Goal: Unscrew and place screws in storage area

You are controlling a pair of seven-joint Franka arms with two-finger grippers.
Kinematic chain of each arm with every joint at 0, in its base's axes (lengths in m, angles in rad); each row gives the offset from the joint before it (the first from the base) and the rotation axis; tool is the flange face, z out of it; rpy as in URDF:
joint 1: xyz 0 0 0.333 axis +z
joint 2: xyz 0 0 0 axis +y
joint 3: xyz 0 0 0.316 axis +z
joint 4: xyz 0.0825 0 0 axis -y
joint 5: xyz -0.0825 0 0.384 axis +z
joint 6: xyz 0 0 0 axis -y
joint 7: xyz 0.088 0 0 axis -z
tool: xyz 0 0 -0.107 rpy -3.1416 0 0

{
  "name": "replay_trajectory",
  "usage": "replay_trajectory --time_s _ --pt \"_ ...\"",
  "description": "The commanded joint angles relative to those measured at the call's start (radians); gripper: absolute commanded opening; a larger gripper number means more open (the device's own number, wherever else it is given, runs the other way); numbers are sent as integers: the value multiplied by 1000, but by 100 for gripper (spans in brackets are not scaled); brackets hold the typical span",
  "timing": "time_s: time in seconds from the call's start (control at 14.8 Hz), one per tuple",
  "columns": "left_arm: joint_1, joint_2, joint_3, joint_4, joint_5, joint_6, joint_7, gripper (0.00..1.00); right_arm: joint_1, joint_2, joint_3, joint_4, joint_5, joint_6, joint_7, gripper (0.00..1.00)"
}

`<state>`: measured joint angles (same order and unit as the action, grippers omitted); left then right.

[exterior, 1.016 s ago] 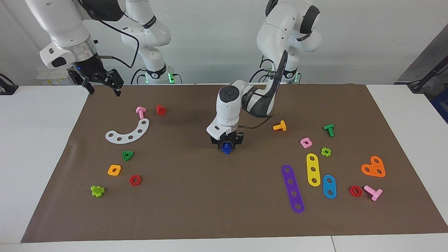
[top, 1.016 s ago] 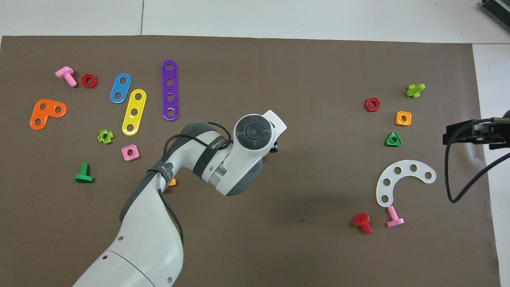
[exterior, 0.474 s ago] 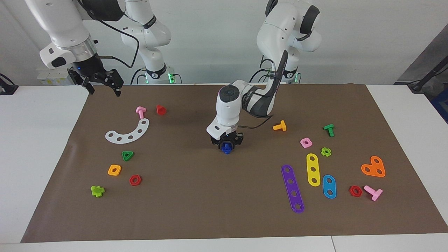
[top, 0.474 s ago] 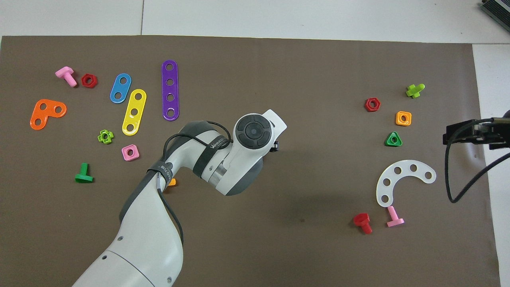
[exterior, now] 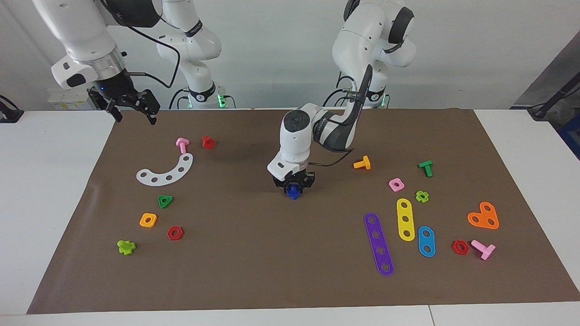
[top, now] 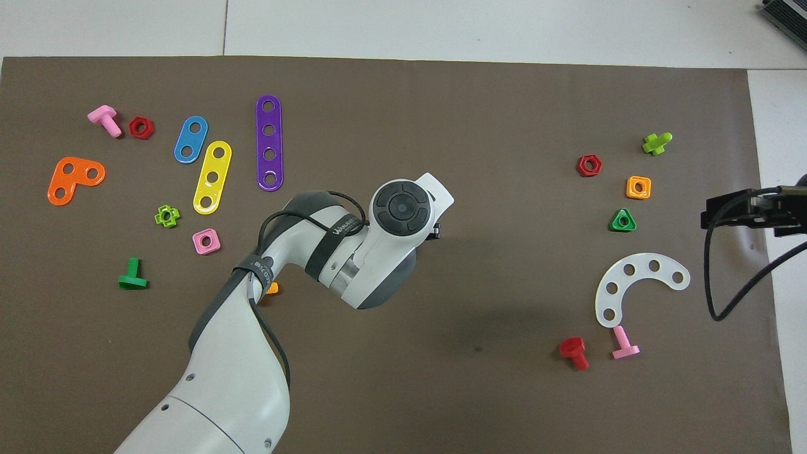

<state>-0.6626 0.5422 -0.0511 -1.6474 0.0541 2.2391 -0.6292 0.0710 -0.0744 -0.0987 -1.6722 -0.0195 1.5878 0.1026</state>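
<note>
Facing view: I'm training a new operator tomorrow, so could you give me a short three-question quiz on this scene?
1. True or false: the right gripper is holding a part.
2. The left gripper is down at which part, in the middle of the mat?
A. blue bolt
B. purple strip
C. red nut
3. What colour is the square nut lying next to the green triangular nut?

Key: 1 false, it is open and empty. 2 A. 3 orange.
</note>
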Motion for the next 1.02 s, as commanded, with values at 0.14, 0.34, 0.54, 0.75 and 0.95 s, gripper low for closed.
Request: replay_trajectory --time_s 0.14,0.34,0.54,0.75,0.95 --pt "-14 -1 13 6 18 -19 2 50 -13 -4 2 -1 16 -5 -7 100" --pt "-12 -2 13 11 20 -42 3 48 -13 -4 2 -3 16 -5 -7 100" --pt "-12 -2 13 18 20 -64 5 46 -13 -4 2 -3 16 -5 -7 100" --pt "-12 -2 13 34 20 -87 5 46 -13 -5 1 -8 16 -5 -9 100" --pt "-12 -2 13 40 20 -104 5 41 -13 -5 1 -8 16 -5 -11 100"
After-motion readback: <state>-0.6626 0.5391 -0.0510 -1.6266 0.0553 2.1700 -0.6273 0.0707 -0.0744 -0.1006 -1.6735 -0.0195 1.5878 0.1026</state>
